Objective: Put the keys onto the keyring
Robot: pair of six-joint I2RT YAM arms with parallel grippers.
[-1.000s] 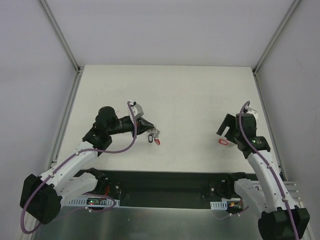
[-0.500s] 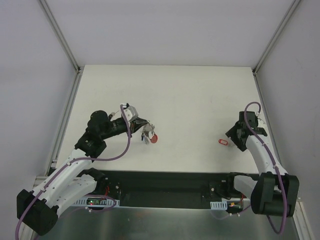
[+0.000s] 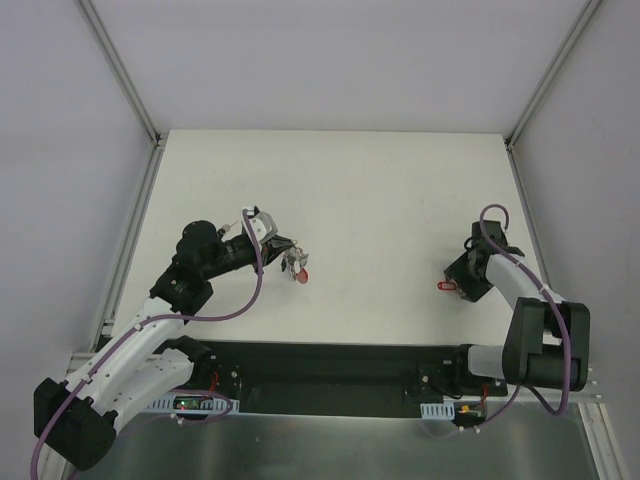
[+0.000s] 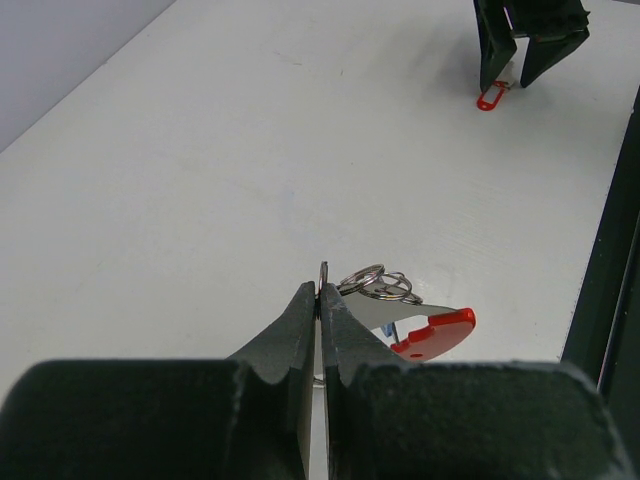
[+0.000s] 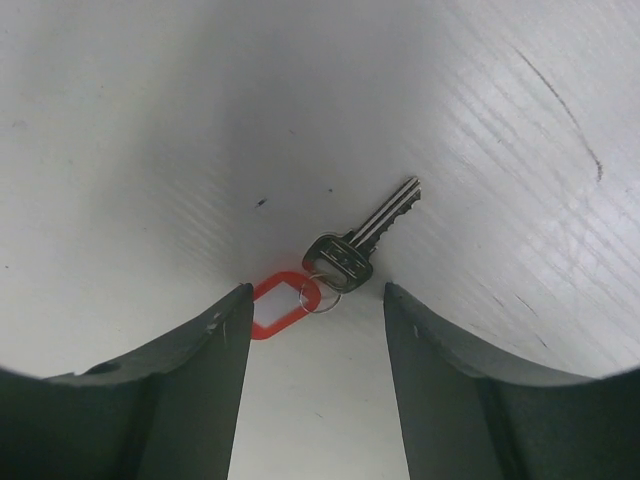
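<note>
Seen from above, two arms work on a white surface (image 3: 380, 200). The left pincer (image 4: 321, 295) is pressed shut on a thin metal edge of the keyring (image 4: 375, 283). Its silver loops and red clip (image 4: 435, 333) hang loose just beyond the tips, though the exact piece it pinches is hard to make out. Well apart to the right, the right pincer (image 5: 315, 292) stands about half open and holds nothing. It straddles a silver key (image 5: 355, 245) that lies flat on the surface, joined by a small ring to a red tag (image 5: 280, 308). The key looks light, stiff, thin and probably slippery against the surface, so the thicker plastic tag or the key's head seems the better place to grip. The keyring looks floppy and likely to swing. Compared with half a second earlier, the right arm has folded back and brought its pincer over the tagged key, while the left pincer has barely shifted.
</note>
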